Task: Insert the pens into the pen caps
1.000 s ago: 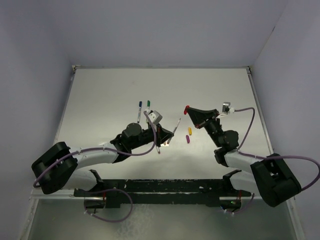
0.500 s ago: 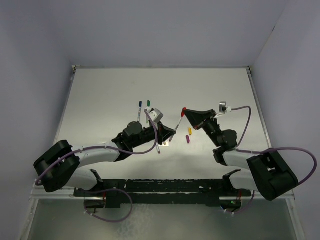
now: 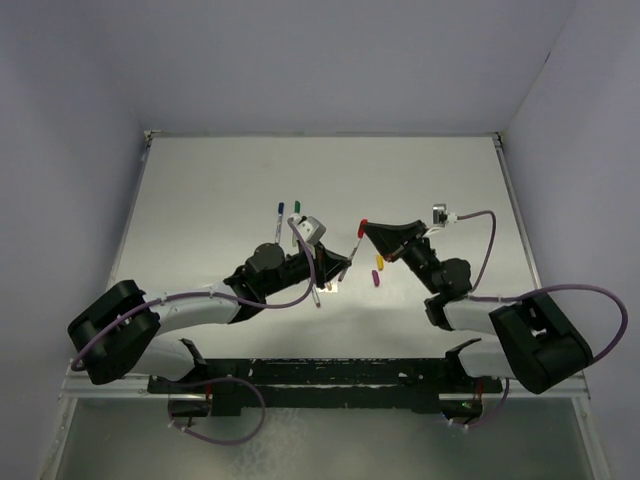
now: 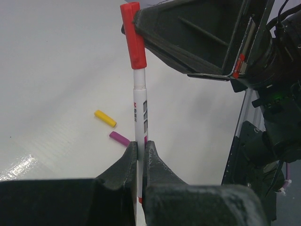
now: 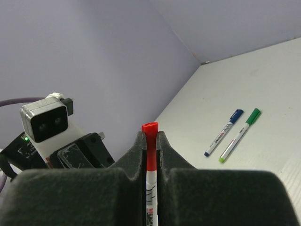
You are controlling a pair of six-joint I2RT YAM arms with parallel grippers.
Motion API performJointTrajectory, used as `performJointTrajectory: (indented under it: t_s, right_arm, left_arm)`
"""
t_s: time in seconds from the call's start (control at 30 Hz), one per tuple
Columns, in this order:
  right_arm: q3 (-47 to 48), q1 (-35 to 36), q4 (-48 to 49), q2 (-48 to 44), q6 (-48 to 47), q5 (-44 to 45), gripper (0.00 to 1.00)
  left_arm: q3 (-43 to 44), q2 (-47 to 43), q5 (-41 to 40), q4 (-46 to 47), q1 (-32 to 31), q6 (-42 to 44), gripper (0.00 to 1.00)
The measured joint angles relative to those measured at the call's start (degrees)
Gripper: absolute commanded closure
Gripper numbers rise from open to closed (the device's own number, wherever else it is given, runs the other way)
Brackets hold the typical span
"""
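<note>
My left gripper (image 3: 343, 264) (image 4: 140, 144) is shut on a whitish pen (image 4: 139, 106), held off the table and pointing toward the right arm. My right gripper (image 3: 368, 230) (image 5: 150, 134) is shut on the red cap (image 3: 362, 222) (image 4: 133, 36) (image 5: 150, 141), which sits over the tip of that pen (image 5: 151, 197). A yellow cap (image 3: 380, 262) (image 4: 105, 118) and a magenta cap (image 3: 376, 279) (image 4: 120, 138) lie loose on the table below. A blue-capped pen (image 3: 278, 214) (image 5: 223, 133) and a green-capped pen (image 3: 296, 208) (image 5: 239, 134) lie side by side further back.
Another pen (image 3: 317, 294) lies on the table beside the left wrist. The white table (image 3: 200, 200) is walled at the back and sides. The left wrist camera (image 5: 44, 122) shows close in the right wrist view.
My right gripper has moved left and slightly down with the red cap, bringing it onto the tip of the pen. The left gripper has held almost still.
</note>
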Motion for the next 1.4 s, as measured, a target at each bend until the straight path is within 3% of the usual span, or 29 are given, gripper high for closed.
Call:
performJointTrajectory:
  t_s: [0.47,0.83,1.4]
  right_arm:
    - [2.4,0.8,2.9,5.9,1.4,-2.1,1.00]
    - [5.2,1.1,2.6,8.9,0.0,-3.0,1.00]
    - [9.1,5.3,-8.8,5.6,-10.3,5.0,1.00]
  left_arm:
    - [0.8,0.0,-4.4,1.0,0.1,-1.4,1.00]
    - [5.1,0.0,-7.7,-7.4,0.5,1.9,1.00]
    - [10.0,1.4,-9.8,-14.2,2.8,5.7,1.00]
